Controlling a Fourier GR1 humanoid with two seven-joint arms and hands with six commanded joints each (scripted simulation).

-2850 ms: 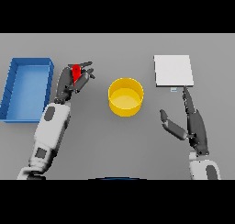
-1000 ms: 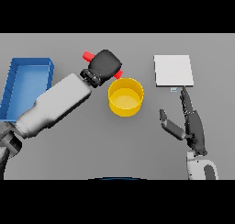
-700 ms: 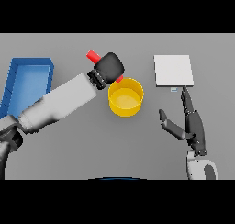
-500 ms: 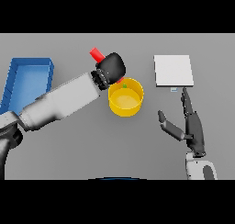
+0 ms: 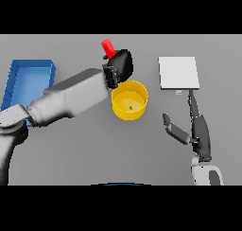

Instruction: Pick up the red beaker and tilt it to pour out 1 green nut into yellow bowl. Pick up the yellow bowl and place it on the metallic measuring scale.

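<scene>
Holding hand: the left hand [image 5: 121, 66] is raised just behind the yellow bowl, fingers wrapped round the red beaker.
Blue tray [image 5: 19, 72]: far left of the table.
Metallic measuring scale [image 5: 178, 73]: right, well apart from the bowl.
Yellow bowl [image 5: 129, 101]: centre of the table.
Right hand [image 5: 194, 129]: near the scale's front edge, fingers straight, thumb spread.
Red beaker [image 5: 108, 48]: tilted, sticking up-left out of the left hand.
Green nut [image 5: 130, 107]: inside the bowl.

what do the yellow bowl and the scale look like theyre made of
Yellow bowl: likely plastic, with a flat, even matte colour and no glints. Measuring scale: pale grey square plate, possibly brushed metal, though no reflections show, so painted or plastic is equally possible.
</scene>
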